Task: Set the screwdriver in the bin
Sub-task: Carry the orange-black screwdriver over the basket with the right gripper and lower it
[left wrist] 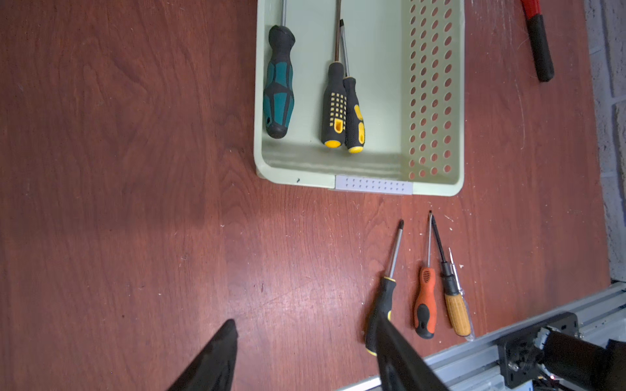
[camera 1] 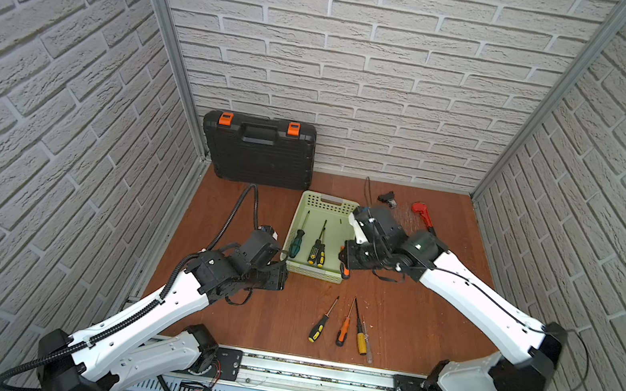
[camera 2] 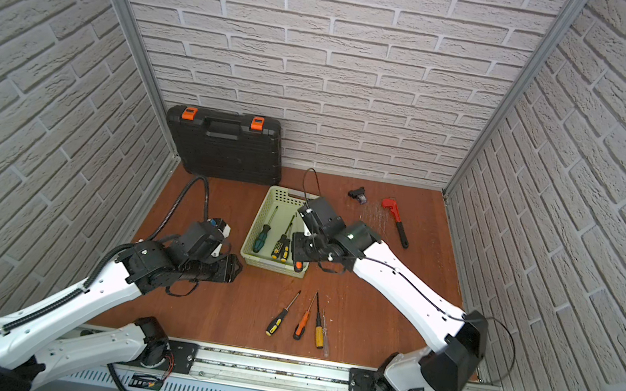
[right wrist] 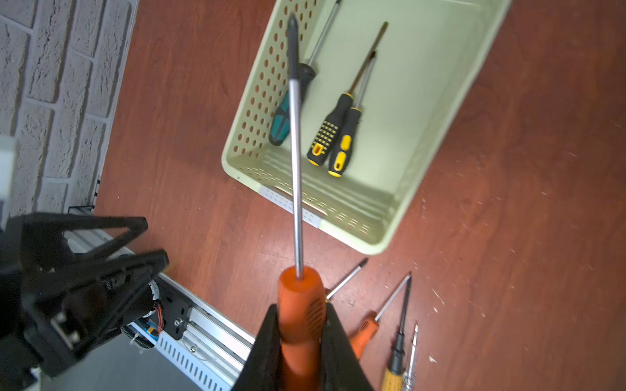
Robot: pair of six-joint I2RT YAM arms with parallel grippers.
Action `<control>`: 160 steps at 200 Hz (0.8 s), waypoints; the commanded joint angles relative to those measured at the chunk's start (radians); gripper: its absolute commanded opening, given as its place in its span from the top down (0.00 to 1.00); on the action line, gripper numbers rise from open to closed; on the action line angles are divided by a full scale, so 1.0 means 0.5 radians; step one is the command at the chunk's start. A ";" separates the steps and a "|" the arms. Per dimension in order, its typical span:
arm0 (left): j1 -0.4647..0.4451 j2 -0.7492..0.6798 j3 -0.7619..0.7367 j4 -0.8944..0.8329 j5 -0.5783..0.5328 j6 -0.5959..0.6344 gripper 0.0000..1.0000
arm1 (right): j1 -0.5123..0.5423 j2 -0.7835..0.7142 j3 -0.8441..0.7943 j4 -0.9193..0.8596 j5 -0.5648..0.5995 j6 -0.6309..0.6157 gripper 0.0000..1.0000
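Over table (right wrist: 508, 237), screwdriver (right wrist: 298, 298) handle tight between fingers (right wrist: 267, 338) of right gripper (right wrist: 300, 309); left gripper (left wrist: 306, 321) parted.

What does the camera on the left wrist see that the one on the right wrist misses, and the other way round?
Only the left wrist view shows the red wrench's handle on the table. Only the right wrist view shows the orange-handled screwdriver, clamped in the right gripper with its shaft pointing towards the bin. Both show the pale green bin holding three screwdrivers, with loose screwdrivers on the table near it.
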 commanded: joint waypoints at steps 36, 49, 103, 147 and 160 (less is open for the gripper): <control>-0.116 -0.223 -0.153 -0.034 -0.225 -0.190 0.36 | -0.215 0.537 0.176 0.328 -0.336 -0.019 0.90; -0.116 -0.244 -0.150 -0.070 -0.256 -0.188 0.36 | -0.216 0.654 0.218 0.287 -0.260 -0.025 0.89; -0.119 -0.304 -0.156 -0.101 -0.310 -0.130 0.36 | -0.261 0.847 0.190 0.348 -0.028 0.068 0.86; -0.119 -0.291 -0.155 -0.106 -0.347 -0.105 0.35 | -0.262 1.039 0.266 0.329 0.033 0.098 0.86; -0.119 -0.304 -0.152 -0.104 -0.350 -0.101 0.35 | -0.265 1.085 0.297 0.307 0.039 0.100 0.85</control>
